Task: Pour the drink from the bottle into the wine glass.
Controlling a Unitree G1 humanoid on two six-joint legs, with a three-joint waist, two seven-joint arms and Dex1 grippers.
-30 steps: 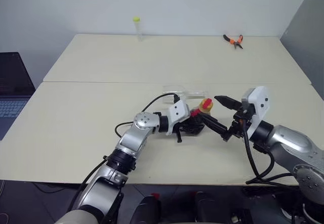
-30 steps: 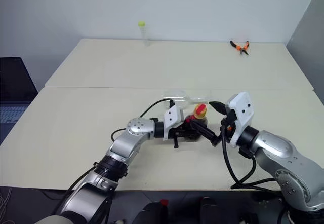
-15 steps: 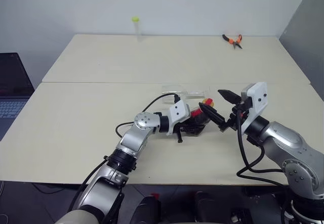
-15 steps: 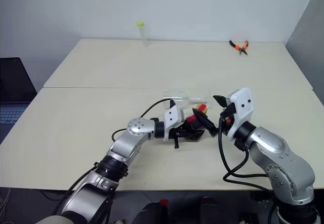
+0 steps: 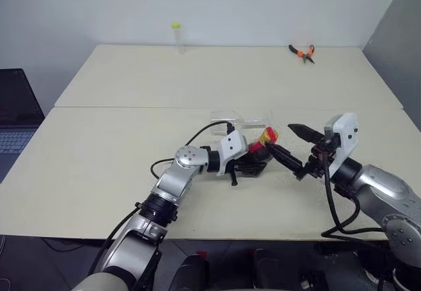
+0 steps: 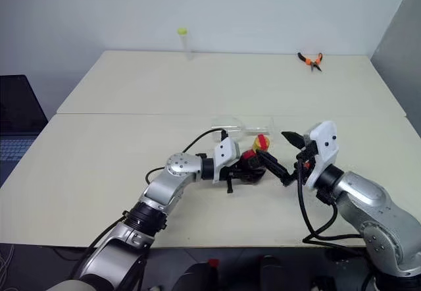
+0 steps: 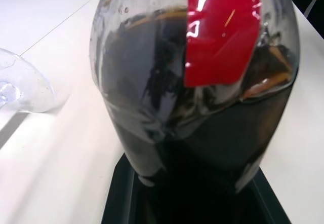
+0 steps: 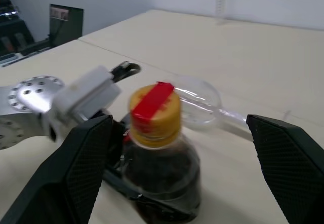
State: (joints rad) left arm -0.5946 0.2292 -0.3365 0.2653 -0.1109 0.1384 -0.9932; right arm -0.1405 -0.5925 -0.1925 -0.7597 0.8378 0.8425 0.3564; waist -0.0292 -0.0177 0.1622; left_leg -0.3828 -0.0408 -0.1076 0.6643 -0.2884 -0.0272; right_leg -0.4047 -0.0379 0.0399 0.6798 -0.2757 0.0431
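Scene at the front table (image 5: pixel 99 172). I have the left gripper (image 5: pixel 253 164) pinching the bottle (image 8: pixel 159 173) low on its body, fingers pressed against the plastic, so it is held steady in the air near the table's middle. The right gripper (image 5: pixel 294 151) hovers just beside the cap (image 8: pixel 154 113) with fingers spread wide, holding nothing; I judge this sets up unscrewing the cap, which is on. The bottle is squat, clear, rounded at the shoulder, with a glossy red label (image 7: pixel 223 31); the drink (image 7: pixel 152 92) inside is nearly black. The wine glass (image 8: pixel 202 102) lies on its side just behind, thin and clear, so it needs righting before pouring.
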